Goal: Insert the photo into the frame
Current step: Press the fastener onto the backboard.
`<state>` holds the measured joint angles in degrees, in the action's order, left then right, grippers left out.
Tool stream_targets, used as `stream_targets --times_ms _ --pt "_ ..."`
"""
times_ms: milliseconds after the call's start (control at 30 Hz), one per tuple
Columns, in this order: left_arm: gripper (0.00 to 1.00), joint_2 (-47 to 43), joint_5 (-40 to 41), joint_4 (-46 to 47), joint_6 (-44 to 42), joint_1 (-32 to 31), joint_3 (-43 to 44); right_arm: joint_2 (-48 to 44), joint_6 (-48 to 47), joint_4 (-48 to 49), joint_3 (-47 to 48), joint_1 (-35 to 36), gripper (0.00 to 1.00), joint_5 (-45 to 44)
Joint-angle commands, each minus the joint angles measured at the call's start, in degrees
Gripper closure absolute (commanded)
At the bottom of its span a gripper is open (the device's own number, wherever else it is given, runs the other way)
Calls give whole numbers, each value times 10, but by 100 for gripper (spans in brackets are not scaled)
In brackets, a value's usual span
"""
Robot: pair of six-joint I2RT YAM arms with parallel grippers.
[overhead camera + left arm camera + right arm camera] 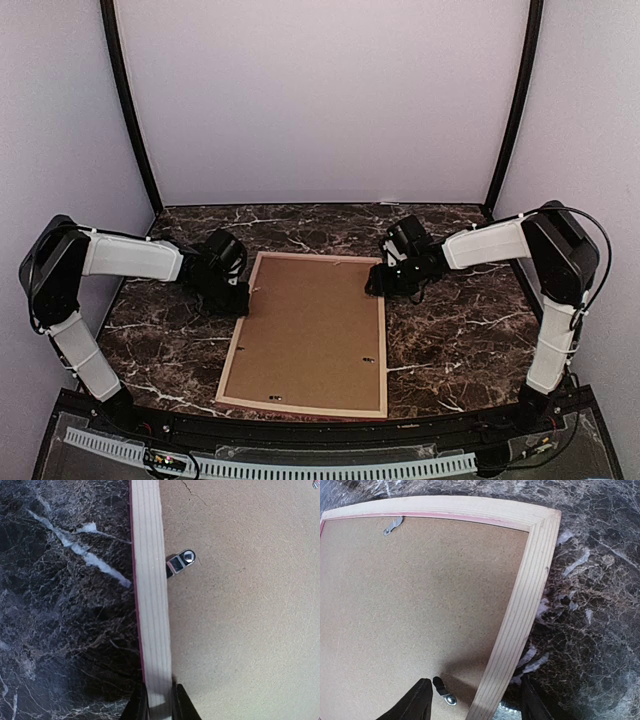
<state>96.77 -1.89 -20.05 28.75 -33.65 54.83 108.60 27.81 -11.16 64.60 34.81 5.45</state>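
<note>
frame [300,408] flat on dark marble table [450,330], back side up, mid-table between both arms. brown backing board [310,330] sits inside rails. left gripper [161,707] on left rail near far corner, jaws almost closed, pinching light-wood rail from both sides. metal turn clip [180,561] ahead of it at board edge. right gripper [475,702] near far right corner, jaws spread wide, straddling right rail and second clip [444,691], gripping nothing.
</note>
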Motion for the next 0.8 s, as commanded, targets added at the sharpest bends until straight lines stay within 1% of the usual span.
stream_targets --times_ms 0,300,400,567,767 --pt "93 5 -22 -25 0 -8 0 13 -21 -27 14 0 40 -28" --pt "94 8 -21 -25 1 -8 0 26 -28 -43 30 3 42 -45" --pt "94 10 -23 -25 0 -9 1 28 -27 -45 33 3 47 -47" --pt "94 13 -23 -25 -1 -9 2 29 -25 -50 32 3 60 -46" --pt "94 12 -23 -25 -1 -9 2 30 -31 -54 32 2 66 -25"
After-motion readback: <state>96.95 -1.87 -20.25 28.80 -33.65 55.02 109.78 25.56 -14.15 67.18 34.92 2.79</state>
